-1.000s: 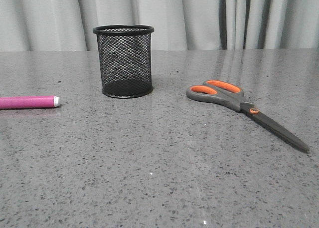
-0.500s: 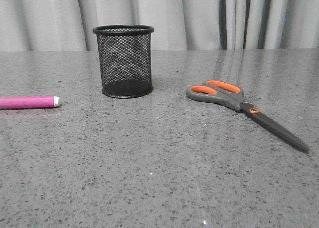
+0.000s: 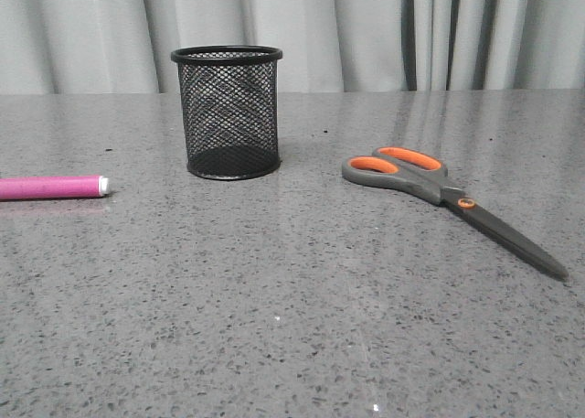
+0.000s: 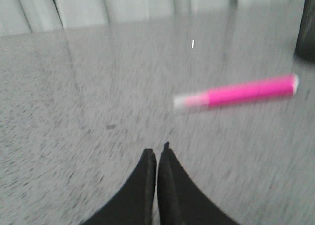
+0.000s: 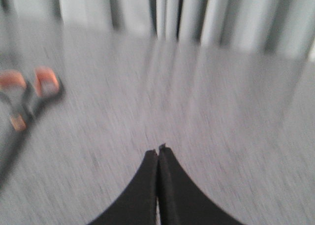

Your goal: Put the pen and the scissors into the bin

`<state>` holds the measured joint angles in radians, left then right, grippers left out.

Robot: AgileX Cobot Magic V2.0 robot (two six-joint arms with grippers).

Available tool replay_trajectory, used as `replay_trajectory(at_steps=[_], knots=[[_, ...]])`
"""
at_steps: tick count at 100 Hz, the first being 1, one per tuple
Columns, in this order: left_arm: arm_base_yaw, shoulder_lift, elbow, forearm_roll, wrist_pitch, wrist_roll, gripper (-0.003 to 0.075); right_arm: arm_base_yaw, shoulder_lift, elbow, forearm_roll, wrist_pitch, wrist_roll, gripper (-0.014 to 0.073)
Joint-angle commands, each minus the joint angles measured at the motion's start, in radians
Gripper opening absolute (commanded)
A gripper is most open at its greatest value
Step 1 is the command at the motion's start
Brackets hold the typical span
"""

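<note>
The pink pen lies flat at the table's left edge, its white end toward the bin. It also shows, blurred, in the left wrist view. The black mesh bin stands upright and empty at the back left. The scissors lie closed on the right, orange-lined handles toward the back; they show blurred in the right wrist view. My left gripper is shut and empty, short of the pen. My right gripper is shut and empty, beside the scissors. Neither arm shows in the front view.
The grey speckled table stretches to a grey curtain at the back. A dark edge of the bin shows in the left wrist view, beyond the pen.
</note>
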<state>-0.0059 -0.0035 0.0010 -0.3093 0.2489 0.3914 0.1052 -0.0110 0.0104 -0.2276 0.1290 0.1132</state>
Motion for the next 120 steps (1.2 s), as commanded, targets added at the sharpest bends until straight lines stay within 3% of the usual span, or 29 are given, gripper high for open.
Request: replay_trajectory(at_steps=[1, 10, 19, 29, 47, 59, 69, 85, 92, 109, 120], knots=[[0.001, -0.032, 0.044, -0.308, -0.181, -0.011, -0.0019, -0.007, -0.019, 0.014, 0.106, -0.248, 0.049, -0.0069], [0.001, -0.032, 0.044, -0.67, -0.24, -0.011, -0.0019, -0.007, -0.019, 0.014, 0.245, -0.363, 0.085, -0.0069], [0.001, -0.032, 0.044, -0.858, -0.299, -0.011, -0.0019, -0.007, -0.019, 0.014, 0.284, -0.43, 0.085, -0.0069], [0.001, -0.032, 0.044, -0.933, -0.37, -0.011, -0.0019, -0.007, -0.019, 0.014, 0.284, -0.453, 0.085, -0.0069], [0.001, -0.032, 0.044, -0.979, -0.385, -0.011, -0.0019, -0.007, -0.019, 0.012, 0.284, -0.436, 0.089, -0.0069], [0.001, -0.032, 0.042, -1.027, -0.362, -0.011, -0.0019, -0.007, -0.019, 0.013, 0.392, -0.434, 0.116, -0.0069], [0.001, -0.032, 0.013, -0.991, -0.255, -0.003, -0.0014, -0.007, -0.019, -0.026, 0.416, -0.391, 0.151, -0.0069], [0.001, 0.035, -0.107, -0.767, -0.037, -0.001, 0.0078, -0.007, 0.033, -0.204, 0.389, -0.071, 0.149, -0.0043], [0.001, 0.105, -0.19, -0.657, 0.064, -0.001, 0.0122, -0.005, 0.08, -0.275, 0.379, 0.024, 0.128, 0.0036], [0.001, 0.343, -0.436, -0.46, 0.295, -0.001, 0.0252, -0.003, 0.212, -0.385, 0.379, 0.166, 0.09, 0.0321], [-0.013, 0.495, -0.574, -0.406, 0.438, -0.001, 0.0242, -0.003, 0.291, -0.414, 0.38, 0.236, 0.09, 0.0349]])
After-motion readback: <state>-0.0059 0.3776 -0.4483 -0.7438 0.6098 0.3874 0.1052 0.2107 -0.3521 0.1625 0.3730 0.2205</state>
